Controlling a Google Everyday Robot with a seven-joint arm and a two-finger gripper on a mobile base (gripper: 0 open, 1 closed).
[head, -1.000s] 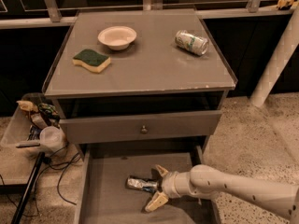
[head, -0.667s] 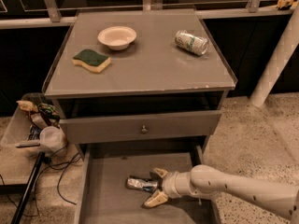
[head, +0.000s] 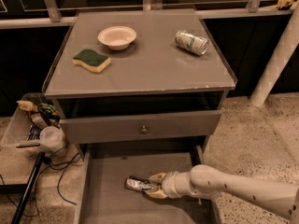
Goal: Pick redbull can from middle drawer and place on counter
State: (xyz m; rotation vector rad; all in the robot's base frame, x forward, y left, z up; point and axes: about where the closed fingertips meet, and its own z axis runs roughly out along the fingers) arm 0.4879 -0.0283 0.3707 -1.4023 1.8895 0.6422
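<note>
The redbull can (head: 137, 185), slim, silver and dented, lies on its side on the bare bottom of the open middle drawer (head: 112, 171). My gripper (head: 157, 185) reaches in from the right, low inside the drawer. Its two fingers are closed around the can's right end, one finger (head: 158, 177) behind it and one in front. The can rests on the drawer floor. The grey counter (head: 149, 71) is the cabinet's top, above the drawer.
On the counter are a white bowl (head: 117, 36), a green and yellow sponge (head: 91, 60) and a fatter silver can with green markings (head: 191, 42). A drawer front with a knob (head: 144, 129) overhangs the open drawer. A cluttered bin (head: 32, 125) and cables stand on the left, a white pole (head: 275, 59) on the right.
The fingers, spread wide beside the can earlier, have moved left and closed in around the can's right end. The can has stayed in place.
</note>
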